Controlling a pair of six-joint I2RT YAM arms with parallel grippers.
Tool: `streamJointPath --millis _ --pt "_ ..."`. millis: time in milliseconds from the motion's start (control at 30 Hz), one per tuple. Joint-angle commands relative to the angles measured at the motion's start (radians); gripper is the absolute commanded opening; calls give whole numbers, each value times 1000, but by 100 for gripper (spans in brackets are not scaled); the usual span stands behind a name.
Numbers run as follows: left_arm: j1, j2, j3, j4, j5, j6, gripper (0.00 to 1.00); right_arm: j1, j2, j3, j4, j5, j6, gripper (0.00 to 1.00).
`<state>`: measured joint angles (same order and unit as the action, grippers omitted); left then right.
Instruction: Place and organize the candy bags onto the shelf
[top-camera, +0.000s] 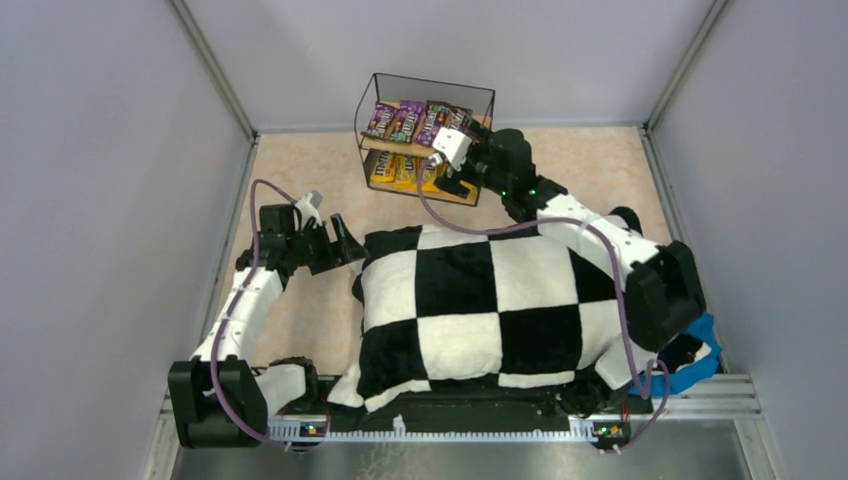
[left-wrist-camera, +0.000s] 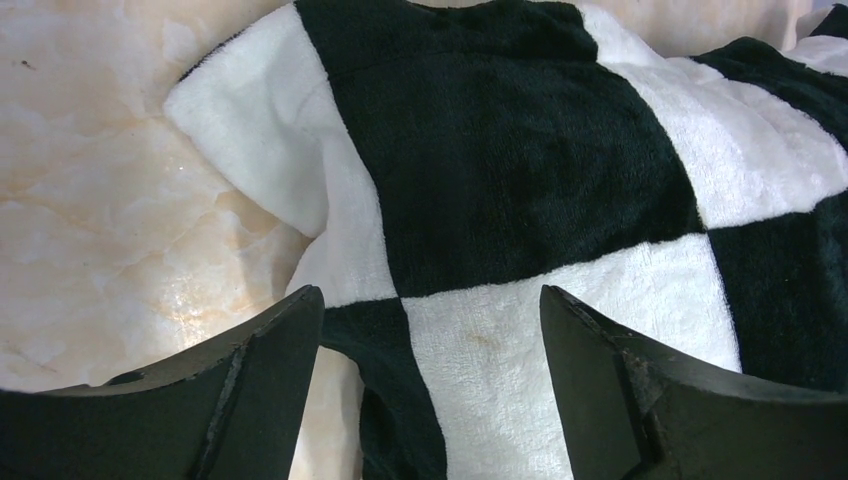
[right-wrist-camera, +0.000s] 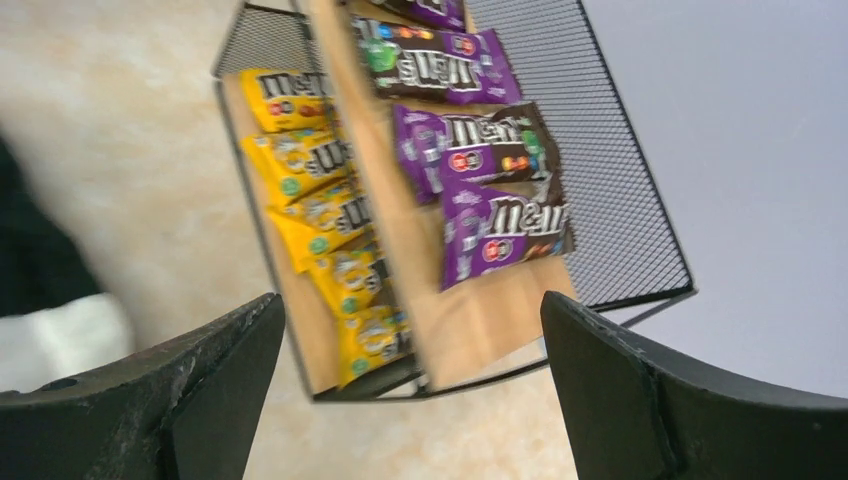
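Note:
The shelf (top-camera: 432, 81) stands at the back of the table, a black wire rack with two wooden boards. Several purple candy bags (top-camera: 405, 120) lie in a row on its upper board and several yellow ones (top-camera: 400, 170) on its lower board. My right gripper (top-camera: 447, 168) hovers at the shelf's right front corner, open and empty. In the right wrist view the shelf (right-wrist-camera: 490, 320), the purple bags (right-wrist-camera: 480, 150) and the yellow bags (right-wrist-camera: 320, 210) lie just beyond that gripper (right-wrist-camera: 415, 400). My left gripper (top-camera: 340, 250) is open and empty at the cushion's left corner (left-wrist-camera: 430, 380).
A large black-and-white checkered cushion (top-camera: 480, 300) covers the table's middle and front, and fills the left wrist view (left-wrist-camera: 520, 150). A blue object (top-camera: 700, 350) sits by the right arm's base. Grey walls enclose the beige marbled tabletop (top-camera: 300, 180).

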<state>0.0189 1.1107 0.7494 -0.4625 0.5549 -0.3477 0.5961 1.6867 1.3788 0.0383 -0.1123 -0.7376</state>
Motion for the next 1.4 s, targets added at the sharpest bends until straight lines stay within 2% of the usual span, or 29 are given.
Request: streamJointPath --millis 0,133,233,367,467,500,533,633,767,900,1033,1167,1367 --pt "-2 -21 -19 71 -17 -29 86 49 -191 -180 202 -82 187 99" --pt "-2 -26 -48 106 -36 -91 87 104 -349 -350 372 -63 341 99" --pt "0 -7 -52 107 -98 -139 87 137 -422 -435 465 -15 545 99" --pt "30 51 19 20 -288 -141 88 140 -510 -517 493 17 825 99" --pt "80 98 103 -52 -488 -168 91 141 -581 -589 512 23 917 99" --pt "108 115 124 -71 -537 -182 94 140 -595 -594 486 46 946 99" --pt "141 132 138 -82 -594 -194 96 140 -603 -583 432 71 960 99" --pt "281 182 158 -91 -621 -222 98 140 -603 -534 294 126 987 99" --pt "401 269 179 -62 -643 -201 98 140 -598 -530 261 43 1001 99" --pt "420 384 263 -93 -736 -173 98 140 -600 -514 244 -50 1008 99" --pt "439 472 299 -93 -803 -172 98 141 -627 -543 274 -25 1008 99" --pt "454 548 311 -90 -761 -181 97 140 -634 -546 258 46 992 99" --pt "471 613 300 -76 -680 -186 88 140 -628 -551 265 66 987 99"
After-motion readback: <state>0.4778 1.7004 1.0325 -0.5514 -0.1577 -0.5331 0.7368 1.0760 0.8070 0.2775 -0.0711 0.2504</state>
